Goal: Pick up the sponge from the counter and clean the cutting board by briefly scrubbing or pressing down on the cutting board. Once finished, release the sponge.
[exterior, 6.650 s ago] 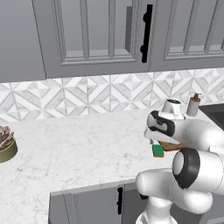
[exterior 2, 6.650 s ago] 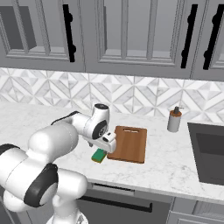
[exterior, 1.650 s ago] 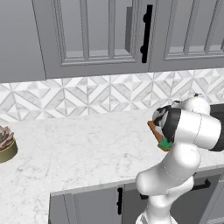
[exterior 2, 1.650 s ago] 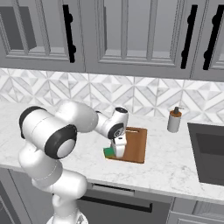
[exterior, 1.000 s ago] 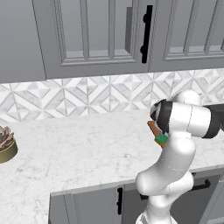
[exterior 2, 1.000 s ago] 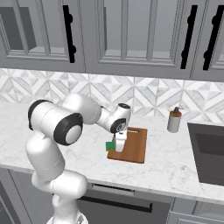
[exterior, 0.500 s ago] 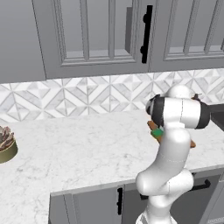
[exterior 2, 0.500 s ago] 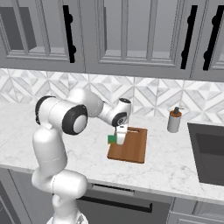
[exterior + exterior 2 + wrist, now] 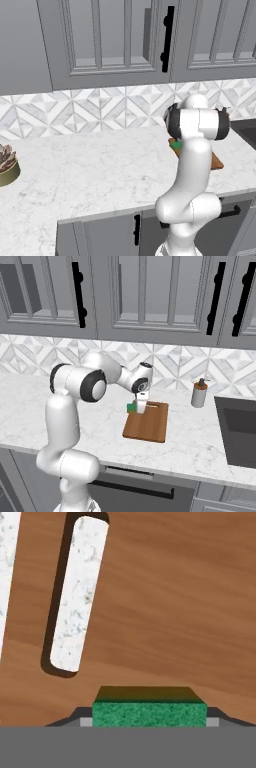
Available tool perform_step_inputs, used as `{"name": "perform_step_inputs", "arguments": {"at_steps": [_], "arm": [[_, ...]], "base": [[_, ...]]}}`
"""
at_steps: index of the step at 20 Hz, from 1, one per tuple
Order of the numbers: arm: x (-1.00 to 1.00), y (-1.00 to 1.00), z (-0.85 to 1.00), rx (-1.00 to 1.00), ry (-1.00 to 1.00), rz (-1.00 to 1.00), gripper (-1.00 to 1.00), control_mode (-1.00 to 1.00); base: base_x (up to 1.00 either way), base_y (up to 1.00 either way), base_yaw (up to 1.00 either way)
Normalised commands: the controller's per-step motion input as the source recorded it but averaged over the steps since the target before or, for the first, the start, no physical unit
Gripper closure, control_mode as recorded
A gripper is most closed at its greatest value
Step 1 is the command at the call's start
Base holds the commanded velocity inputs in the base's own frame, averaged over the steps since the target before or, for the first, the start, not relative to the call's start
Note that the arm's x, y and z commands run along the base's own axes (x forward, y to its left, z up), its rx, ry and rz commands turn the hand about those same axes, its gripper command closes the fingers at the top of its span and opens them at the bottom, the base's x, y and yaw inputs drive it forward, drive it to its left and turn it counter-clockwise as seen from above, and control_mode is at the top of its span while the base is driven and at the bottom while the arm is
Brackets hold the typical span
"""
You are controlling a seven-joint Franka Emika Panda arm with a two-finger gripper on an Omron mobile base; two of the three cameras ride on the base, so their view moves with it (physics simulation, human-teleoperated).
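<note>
Pincer point(image 9: 140, 408) pinches the sponge point(image 9: 149, 713) by its sides over the board point(image 9: 147, 428); soft, light, likely squashes under pressure.

Glossy white rounded arm point(image 9: 192, 165) with dark joints.

From behind the arm's left and right, our 2 base views look forward and down over the counter point(image 9: 90, 165) toward the backsplash point(image 9: 170, 363), sharing the cutting board point(image 9: 147, 426). Our hand view looks closely onto that board.
</note>
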Motion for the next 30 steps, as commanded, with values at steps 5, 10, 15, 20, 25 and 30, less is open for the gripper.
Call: {"name": "perform_step_inputs", "arguments": {"at_steps": [5,10,15,20,25,30], "arm": [[0.32,-0.39,-0.02,0.01,-0.01,0.00,1.00,-1.00],[0.12,-0.60,-0.12,0.06,0.00,0.00,1.00,-1.00],[-0.04,-0.49,-0.02,0.02,0.00,0.00,1.00,-1.00],[-0.10,-0.12,-0.08,0.00,0.00,0.00,1.00,-1.00],[-0.44,0.00,-0.26,0.00,0.00,0.00,1.00,-1.00],[-0.69,0.00,-0.16,0.00,-0.02,0.00,1.00,-1.00]], "base": [[0.00,0.00,0.00],[0.00,0.00,0.00],[0.00,0.00,0.00],[0.00,0.00,0.00],[0.00,0.00,0.00],[0.00,0.00,0.00]]}}
